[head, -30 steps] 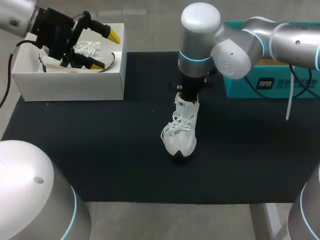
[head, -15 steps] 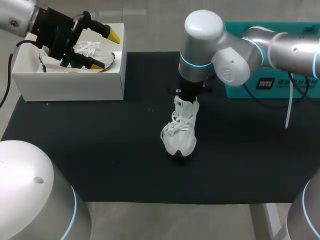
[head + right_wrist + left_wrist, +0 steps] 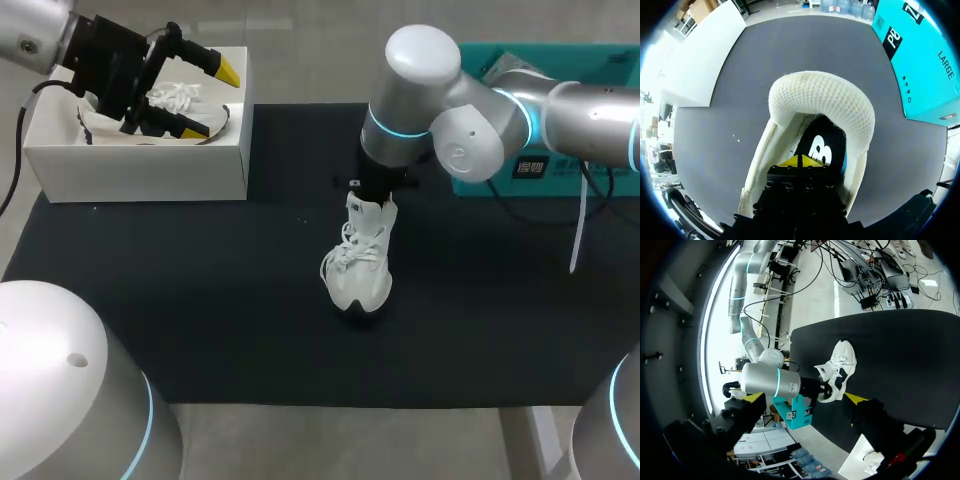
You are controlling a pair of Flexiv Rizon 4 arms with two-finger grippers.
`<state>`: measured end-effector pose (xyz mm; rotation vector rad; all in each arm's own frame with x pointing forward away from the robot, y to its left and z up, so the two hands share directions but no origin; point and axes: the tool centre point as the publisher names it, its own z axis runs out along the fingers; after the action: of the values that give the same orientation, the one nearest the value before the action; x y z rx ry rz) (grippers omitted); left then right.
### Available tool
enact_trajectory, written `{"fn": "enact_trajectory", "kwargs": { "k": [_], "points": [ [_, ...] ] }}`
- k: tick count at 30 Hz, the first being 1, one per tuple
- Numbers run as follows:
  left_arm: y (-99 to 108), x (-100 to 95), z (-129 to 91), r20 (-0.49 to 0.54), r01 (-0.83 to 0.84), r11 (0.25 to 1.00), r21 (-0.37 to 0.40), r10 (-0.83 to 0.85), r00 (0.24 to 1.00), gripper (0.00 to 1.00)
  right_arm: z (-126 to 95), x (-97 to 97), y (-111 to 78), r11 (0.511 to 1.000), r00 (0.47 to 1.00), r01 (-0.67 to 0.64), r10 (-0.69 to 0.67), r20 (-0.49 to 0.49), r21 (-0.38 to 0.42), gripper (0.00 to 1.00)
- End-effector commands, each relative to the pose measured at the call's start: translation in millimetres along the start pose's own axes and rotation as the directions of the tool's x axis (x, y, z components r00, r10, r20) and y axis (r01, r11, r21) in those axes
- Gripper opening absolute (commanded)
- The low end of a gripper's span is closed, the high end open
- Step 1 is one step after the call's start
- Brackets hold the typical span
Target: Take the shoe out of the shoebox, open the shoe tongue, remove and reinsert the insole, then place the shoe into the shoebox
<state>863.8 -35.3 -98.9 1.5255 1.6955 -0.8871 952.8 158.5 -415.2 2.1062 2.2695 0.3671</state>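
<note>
One shoe [image 3: 172,98] in one shoebox [image 3: 140,170], second shoe [image 3: 360,270] around closed right hand [image 3: 799,161]; left hand [image 3: 222,100] apart.

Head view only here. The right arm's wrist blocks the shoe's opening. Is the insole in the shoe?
Observer: Yes. The right wrist view shows a black insole with a white mark lying inside the shoe, just ahead of the right gripper.
Operator: Fingers open or shut?
Observer: Shut. The two yellow tips meet inside the shoe's opening, above the insole. I cannot tell whether they pinch anything.
</note>
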Motion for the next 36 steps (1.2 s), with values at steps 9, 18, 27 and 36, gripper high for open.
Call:
{"fn": "enact_trajectory", "kwargs": {
  "k": [9, 18, 27, 36],
  "points": [
    [0.5, -0.5, -0.1, -0.005, 0.0, 1.0, 0.001, 0.0, 1.0, 1.0, -8.0, 5.5, 2.4, 0.999, 0.999, 0.015, -0.014, 0.04, -0.032, 0.0],
    [0.5, -0.5, -0.1, -0.005, 0.0, 1.0, 0.001, 0.0, 1.0, 1.0, -38.3, -14.9, 21.8, 0.994, 0.995, 0.014, -0.003, 0.1, -0.109, 0.0],
    [0.5, -0.5, -0.1, -0.005, 0.0, 1.0, 0.001, 0.0, 1.0, 1.0, -11.5, -21.2, 20.4, 0.998, 0.996, -0.018, 0.024, 0.089, -0.065, 0.0],
    [0.5, -0.5, -0.1, -0.005, 0.0, 1.0, 0.001, 0.0, 1.0, 1.0, 13.3, -12.7, 5.9, 0.999, 0.998, -0.034, 0.034, 0.053, 0.007, 0.0]
  ]
}}
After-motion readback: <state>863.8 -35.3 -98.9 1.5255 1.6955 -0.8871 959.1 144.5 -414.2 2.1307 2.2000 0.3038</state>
